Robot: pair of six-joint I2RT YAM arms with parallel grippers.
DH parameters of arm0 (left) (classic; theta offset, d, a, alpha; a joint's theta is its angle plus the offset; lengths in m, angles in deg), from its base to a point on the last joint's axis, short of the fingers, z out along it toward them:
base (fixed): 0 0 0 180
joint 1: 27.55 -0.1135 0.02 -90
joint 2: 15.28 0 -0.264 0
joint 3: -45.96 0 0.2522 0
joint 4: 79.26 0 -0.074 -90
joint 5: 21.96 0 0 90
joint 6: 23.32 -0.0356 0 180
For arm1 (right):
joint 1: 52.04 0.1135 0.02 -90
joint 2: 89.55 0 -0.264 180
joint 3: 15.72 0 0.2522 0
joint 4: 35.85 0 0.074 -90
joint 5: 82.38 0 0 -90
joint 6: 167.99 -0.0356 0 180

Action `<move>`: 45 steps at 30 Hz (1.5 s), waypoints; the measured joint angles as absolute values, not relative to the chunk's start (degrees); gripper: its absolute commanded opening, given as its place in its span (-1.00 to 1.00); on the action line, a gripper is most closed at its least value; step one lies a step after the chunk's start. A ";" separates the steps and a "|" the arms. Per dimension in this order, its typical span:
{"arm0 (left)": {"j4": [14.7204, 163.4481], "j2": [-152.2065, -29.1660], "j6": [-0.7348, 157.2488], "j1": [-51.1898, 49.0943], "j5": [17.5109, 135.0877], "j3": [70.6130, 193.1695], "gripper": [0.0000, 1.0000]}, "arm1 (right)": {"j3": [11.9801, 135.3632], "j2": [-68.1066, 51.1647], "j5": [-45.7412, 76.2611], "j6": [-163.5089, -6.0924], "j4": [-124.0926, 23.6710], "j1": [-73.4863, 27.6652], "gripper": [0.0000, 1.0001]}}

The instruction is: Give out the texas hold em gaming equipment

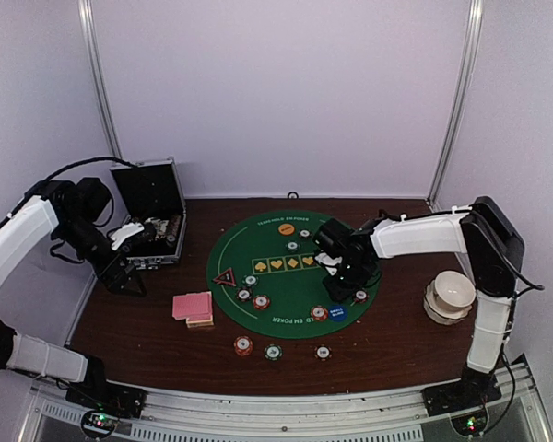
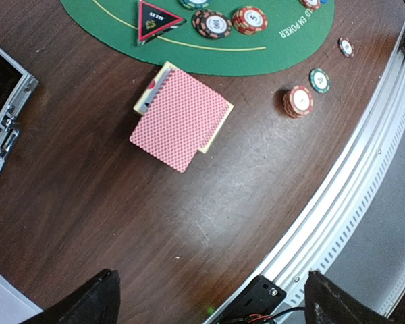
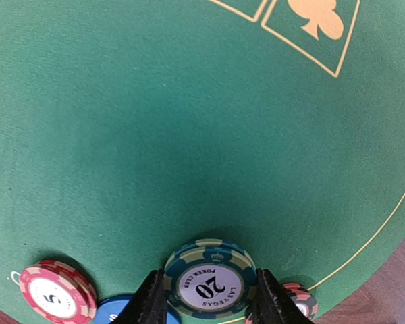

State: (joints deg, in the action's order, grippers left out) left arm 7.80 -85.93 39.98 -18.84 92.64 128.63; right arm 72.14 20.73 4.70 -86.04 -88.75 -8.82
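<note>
Right wrist view: teal striped "20" chip (image 3: pixel 209 280), round, smooth-rimmed, pinched edge-to-edge by right gripper (image 3: pixel 208 300) above green felt mat (image 3: pixel 155 135), near its border, beside red "5" chip (image 3: pixel 57 291). Risk, judged: the slick rim slips and the chip drops on edge and rolls away. Left gripper (image 2: pixel 212 298) is spread wide and empty over the scuffed wooden table (image 2: pixel 121 236).

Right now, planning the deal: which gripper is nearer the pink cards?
Left. The left gripper hovers open just beside the cards, toward the case; the right gripper is across the mat, shut on a chip.
</note>
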 measured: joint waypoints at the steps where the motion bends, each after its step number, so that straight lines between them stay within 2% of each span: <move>1: 7.98 -86.00 39.98 -18.18 92.35 128.34 0.95 | 72.01 20.73 4.70 -86.08 -88.75 -8.95 -0.22; 6: 9.22 -87.05 40.15 -14.05 90.76 126.57 0.95 | 72.01 20.73 4.68 -86.37 -88.62 -9.56 0.14; 17: 13.71 -93.52 39.61 -6.25 84.70 123.99 0.95 | 74.07 19.44 4.48 -87.55 -90.48 -9.76 0.57; 23: 17.53 -98.50 37.99 -2.99 81.38 123.14 0.95 | 76.36 12.05 4.83 -90.02 -91.68 -9.76 0.86; 30: 24.66 -102.28 35.67 -1.31 78.52 122.20 0.95 | 77.63 4.73 7.15 -93.56 -91.15 -9.76 0.99; 45: 35.56 -103.09 24.83 -1.07 78.26 117.02 0.95 | 77.63 4.40 12.37 -97.49 -91.33 -9.65 0.99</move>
State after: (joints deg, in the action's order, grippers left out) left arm 35.56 -103.09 24.83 -1.07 78.26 117.02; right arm 77.63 4.40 12.37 -97.49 -91.33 -9.65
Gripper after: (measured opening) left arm 0.976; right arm 0.995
